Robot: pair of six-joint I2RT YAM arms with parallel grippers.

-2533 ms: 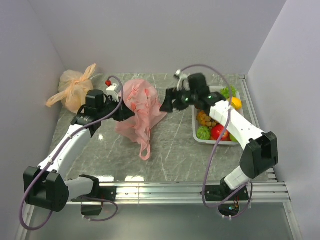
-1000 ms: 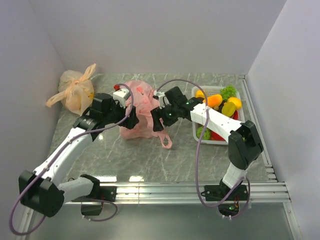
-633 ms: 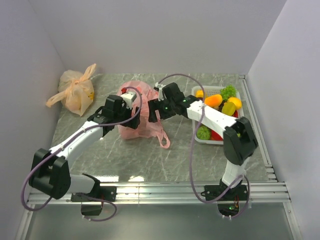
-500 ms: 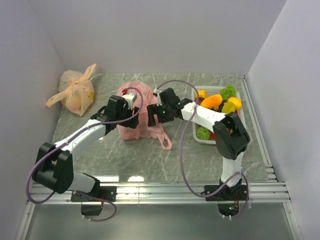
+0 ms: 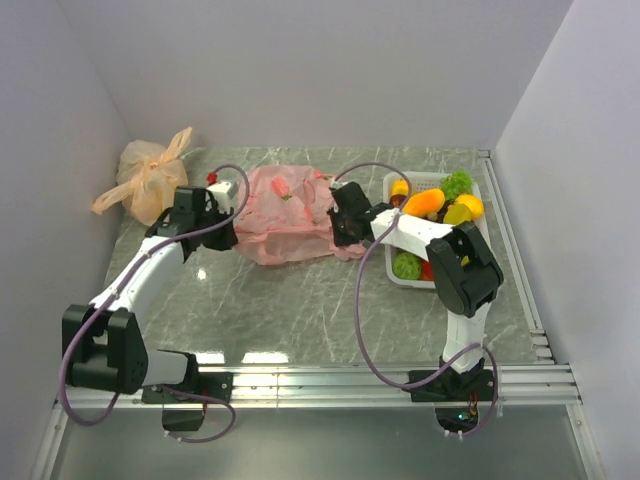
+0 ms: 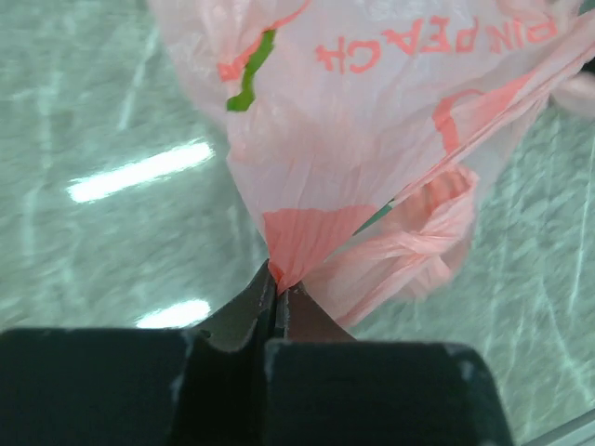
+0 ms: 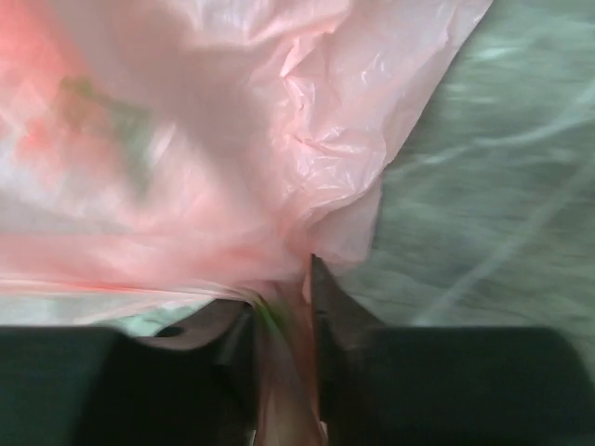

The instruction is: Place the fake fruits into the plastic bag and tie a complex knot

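Thin, crinkly pink plastic bag [image 5: 290, 212] looks limp and slippery; your left gripper [image 6: 276, 307] and right gripper [image 7: 284, 330] each pinch bunched edge film, so grab gathered folds.

The plastic bag [image 5: 290, 215] is translucent pink, printed with red lettering, a red peach shape and a green leaf stroke. At two o'clock on the table, the fake fruits [image 5: 425, 202] show orange, yellow, yellow-green, frilly green and glossy red inside a white basket [image 5: 430, 177]. At ten o'clock a knotted bag [image 5: 150, 180] is pale orange. The table [image 5: 300, 300] is grey-green marble with thin white veins. The left gripper [image 6: 276, 297] and right gripper [image 7: 279, 316] are black. Both arms [image 5: 140, 285] have white links and black joints, with purple cables [image 5: 365, 310].
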